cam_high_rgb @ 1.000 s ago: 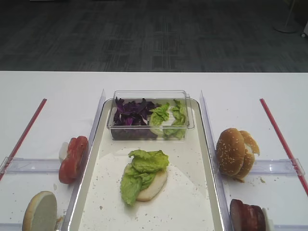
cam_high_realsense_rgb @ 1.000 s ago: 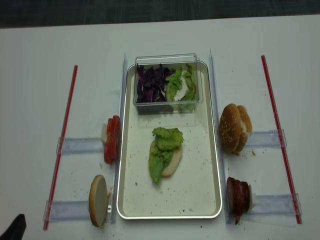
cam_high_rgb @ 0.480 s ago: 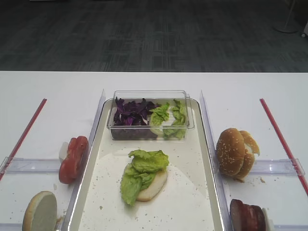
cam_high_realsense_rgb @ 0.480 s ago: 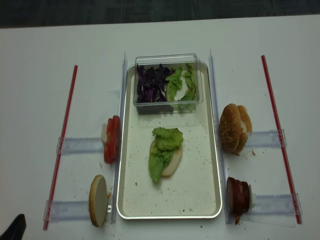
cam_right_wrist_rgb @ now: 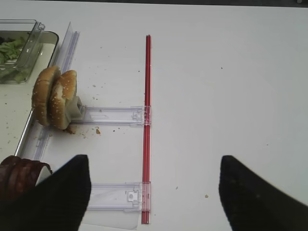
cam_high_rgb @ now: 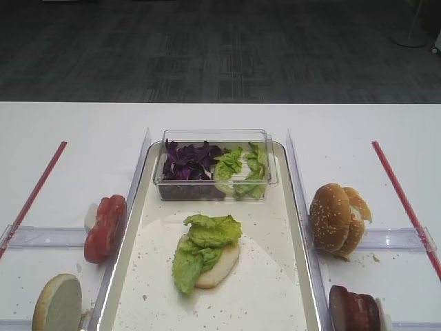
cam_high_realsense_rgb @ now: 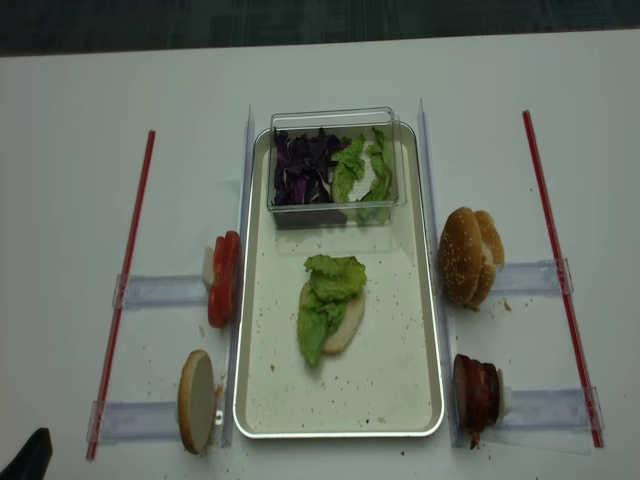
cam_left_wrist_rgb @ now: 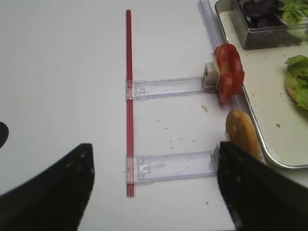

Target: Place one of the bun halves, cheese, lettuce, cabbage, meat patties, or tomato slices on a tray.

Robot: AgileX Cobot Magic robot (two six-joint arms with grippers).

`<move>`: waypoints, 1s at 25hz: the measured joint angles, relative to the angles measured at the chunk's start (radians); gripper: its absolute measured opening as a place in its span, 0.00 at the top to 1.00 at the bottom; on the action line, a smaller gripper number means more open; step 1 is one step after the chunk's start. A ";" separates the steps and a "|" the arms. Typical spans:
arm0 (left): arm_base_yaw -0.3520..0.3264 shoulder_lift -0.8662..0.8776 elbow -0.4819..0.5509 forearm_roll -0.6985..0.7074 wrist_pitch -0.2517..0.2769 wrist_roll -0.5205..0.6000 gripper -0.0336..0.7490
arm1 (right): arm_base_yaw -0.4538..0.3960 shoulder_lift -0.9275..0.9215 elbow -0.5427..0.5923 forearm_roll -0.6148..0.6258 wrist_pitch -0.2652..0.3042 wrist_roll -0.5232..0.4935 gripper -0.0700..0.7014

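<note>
Nothing has shifted: lettuce (cam_high_rgb: pixel 205 249) stays draped over a bun half (cam_high_rgb: pixel 219 267) mid-tray (cam_high_rgb: pixel 293 207). Both jaws, right gripper (cam_right_wrist_rgb: pixel 154 192) and left gripper (cam_left_wrist_rgb: pixel 154 185), hang released, empty above the worktop (cam_high_rgb: pixel 76 131). Placement appears complete.

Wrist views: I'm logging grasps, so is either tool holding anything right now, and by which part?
Nothing is held. The right tool and the left tool both stand open over bare table, with no food between their fingers.
</note>
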 joint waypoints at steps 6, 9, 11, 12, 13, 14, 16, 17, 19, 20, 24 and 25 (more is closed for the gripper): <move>0.000 0.000 0.000 0.000 0.000 0.000 0.33 | 0.000 0.000 0.000 0.000 0.000 0.000 0.17; 0.000 0.000 0.000 0.000 0.000 0.000 0.33 | 0.000 0.000 0.000 0.000 0.000 0.000 0.17; 0.000 0.000 0.000 0.000 0.000 0.000 0.33 | 0.000 0.000 0.000 0.000 0.000 0.000 0.17; 0.000 0.000 0.000 0.000 0.000 0.000 0.33 | 0.000 0.000 0.000 0.000 0.000 0.000 0.17; 0.000 0.000 0.000 0.000 0.000 0.000 0.33 | 0.000 0.000 0.000 0.000 0.000 0.000 0.17; 0.000 0.000 0.000 0.000 0.000 0.000 0.33 | 0.000 0.000 0.000 0.000 0.000 0.000 0.17; 0.000 0.000 0.000 0.000 0.000 0.000 0.33 | 0.000 0.000 0.000 0.000 0.000 0.000 0.17; 0.000 0.000 0.000 0.000 0.000 0.000 0.33 | 0.000 0.000 0.000 0.000 0.000 0.000 0.17; 0.000 0.000 0.000 0.000 0.000 0.000 0.33 | 0.000 0.000 0.000 0.000 0.000 0.000 0.17; 0.000 0.000 0.000 0.000 0.000 0.000 0.33 | 0.000 0.000 0.000 0.000 0.000 0.000 0.17; 0.000 0.000 0.000 0.000 0.000 0.000 0.33 | 0.000 0.000 0.000 0.000 0.000 0.000 0.17; 0.000 0.000 0.000 0.000 0.000 0.000 0.33 | 0.000 0.000 0.000 0.000 0.000 0.000 0.17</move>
